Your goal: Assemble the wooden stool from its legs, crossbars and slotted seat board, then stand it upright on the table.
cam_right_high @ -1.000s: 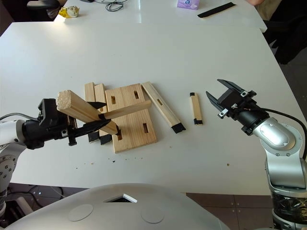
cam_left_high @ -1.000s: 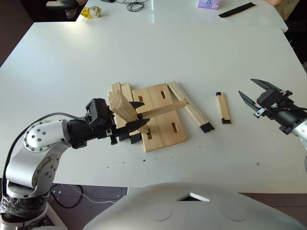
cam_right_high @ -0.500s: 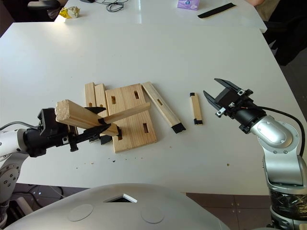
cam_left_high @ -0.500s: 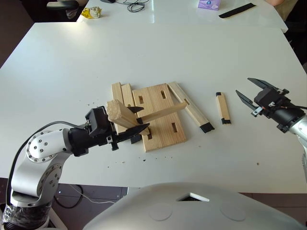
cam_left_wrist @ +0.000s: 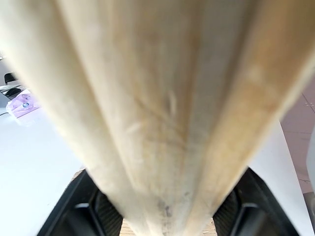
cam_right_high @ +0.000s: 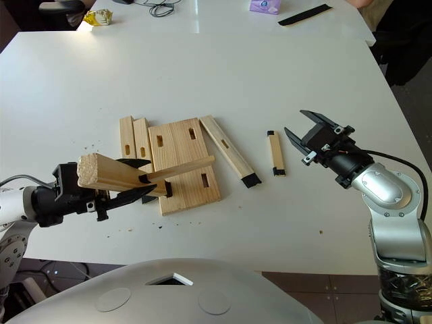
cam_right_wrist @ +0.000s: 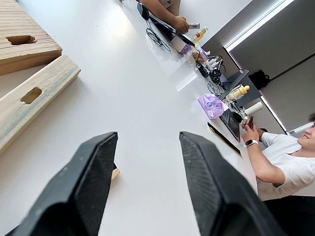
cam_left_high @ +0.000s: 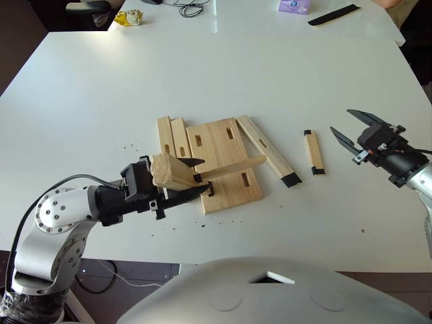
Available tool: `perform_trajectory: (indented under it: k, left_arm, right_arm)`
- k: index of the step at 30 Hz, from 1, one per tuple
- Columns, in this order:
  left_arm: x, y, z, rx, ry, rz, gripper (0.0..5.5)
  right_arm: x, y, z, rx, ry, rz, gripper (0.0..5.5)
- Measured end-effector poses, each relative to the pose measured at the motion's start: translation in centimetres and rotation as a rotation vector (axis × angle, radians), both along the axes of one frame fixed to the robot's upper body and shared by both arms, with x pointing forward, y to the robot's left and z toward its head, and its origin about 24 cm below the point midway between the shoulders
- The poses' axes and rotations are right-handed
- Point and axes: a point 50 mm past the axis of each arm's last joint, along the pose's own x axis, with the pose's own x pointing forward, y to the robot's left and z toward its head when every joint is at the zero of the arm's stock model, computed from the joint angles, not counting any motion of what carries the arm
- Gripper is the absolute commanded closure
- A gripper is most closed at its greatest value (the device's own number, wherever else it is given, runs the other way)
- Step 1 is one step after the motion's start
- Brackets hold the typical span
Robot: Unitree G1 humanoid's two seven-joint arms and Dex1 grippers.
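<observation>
Change: the left gripper point(cam_left_high: 201, 177) has shifted toward the robot and the thick pale wooden leg point(cam_left_high: 174, 174) it carries now lies flatter than a second ago; the thin crossbar's far end has swung the same way. The right gripper point(cam_left_high: 341, 121) has edged slightly inward.
Left gripper: well above the near-left corner of the board, its black fingers clamped around the thick leg.
Held leg: tilted, with its rough-cut end raised toward the robot. Its lower end is hidden among the fingers at the board's corner, so I cannot tell whether it sits in a slot. In the left wrist view the leg point(cam_left_wrist: 162, 108) runs between the two dark finger pads.
Thin wooden crossbar point(cam_left_high: 233, 167): joined to the held leg, reaching out to the right above the board.
Square pale wooden seat board with four slots point(cam_left_high: 219, 145): flat on the white table point(cam_left_high: 202, 74), near its middle.
Two pale wooden legs point(cam_left_high: 164, 133) point(cam_left_high: 179, 135): flat, side by side, just beside the board's left edge.
Long wooden leg with a black tip point(cam_left_high: 266, 150): flat and slanted, along the board's right edge.
Short wooden bar with black ends point(cam_left_high: 312, 152): flat, between the long leg and the right gripper, apart from both.
Right gripper: held above the table to the right of the short bar, fingers point(cam_right_wrist: 93, 187) spread wide with nothing between them.
Dark crumbs point(cam_left_high: 202, 223): scattered on the table in front of the board.
</observation>
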Motion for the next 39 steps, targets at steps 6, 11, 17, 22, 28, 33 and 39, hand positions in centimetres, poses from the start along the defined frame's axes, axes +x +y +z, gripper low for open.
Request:
perform_trajectory:
  k: [6, 11, 17, 22, 28, 33, 39]
  left_arm:
    - [-0.14, -0.22, -0.30, -0.008, -0.011, -0.008, 3.45]
    - [0.05, -0.30, -0.50, -0.018, -0.019, 0.004, 3.45]
    - [0.15, -0.32, -0.48, -0.020, -0.020, 0.004, 3.45]
    - [0.10, -0.40, -0.54, -0.024, -0.022, 0.005, 3.45]
    - [0.08, -0.50, -0.56, -0.025, -0.030, 0.007, 3.45]
    - [0.06, -0.58, -0.58, -0.027, -0.029, 0.007, 3.45]
    - [-0.14, -0.58, -0.65, -0.028, -0.023, 0.009, 3.45]
  right_arm:
    - [0.17, 0.17, 0.20, 0.005, -0.003, 0.016, 3.19]
    - [0.25, 0.26, 0.29, 0.006, -0.004, 0.025, 3.19]
    - [0.25, 0.26, 0.30, 0.006, -0.004, 0.025, 3.19]
    - [0.36, 0.26, 0.39, 0.007, -0.009, 0.025, 3.19]
    - [0.47, 0.15, 0.34, 0.010, -0.006, 0.022, 3.19]
    - [0.50, 0.16, 0.37, 0.011, -0.007, 0.023, 3.19]
    - [0.48, 0.23, 0.37, 0.012, -0.003, 0.024, 3.19]
